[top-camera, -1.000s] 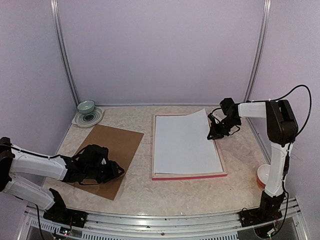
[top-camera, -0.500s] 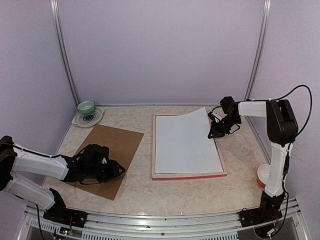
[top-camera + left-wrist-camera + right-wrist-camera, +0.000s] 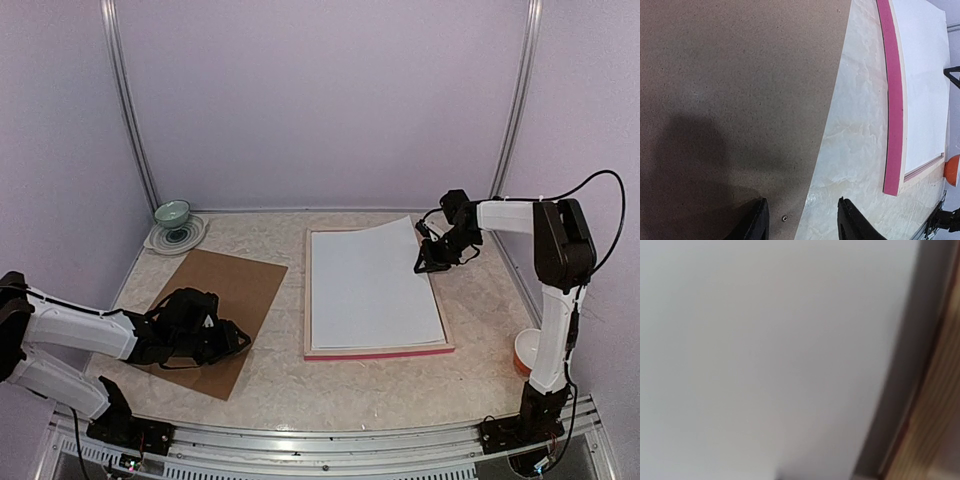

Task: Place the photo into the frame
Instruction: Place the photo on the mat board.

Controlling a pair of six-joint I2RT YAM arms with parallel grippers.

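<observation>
Shifted slightly toward 12 o'clock, the right gripper (image 3: 424, 264) sits at the 3 o'clock edge of the large rectangular photo (image 3: 370, 285), white back up; its finger spacing cannot be told. This print lies inside the narrow-railed pink and pale-wood frame (image 3: 380, 351) with its 2 o'clock corner curled up, so seating seems nearly complete. At 9 o'clock, the left gripper (image 3: 802, 220) hovers half-open and empty over a flat brown backing board (image 3: 730, 100).

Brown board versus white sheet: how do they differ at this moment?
The board is brown; the sheet is white. The board lies on the bare table, left; the sheet lies in the frame, one far corner over its rail. The board sits askew to the table's edge; the sheet is nearly square with it. Both are large thin rectangles.
</observation>
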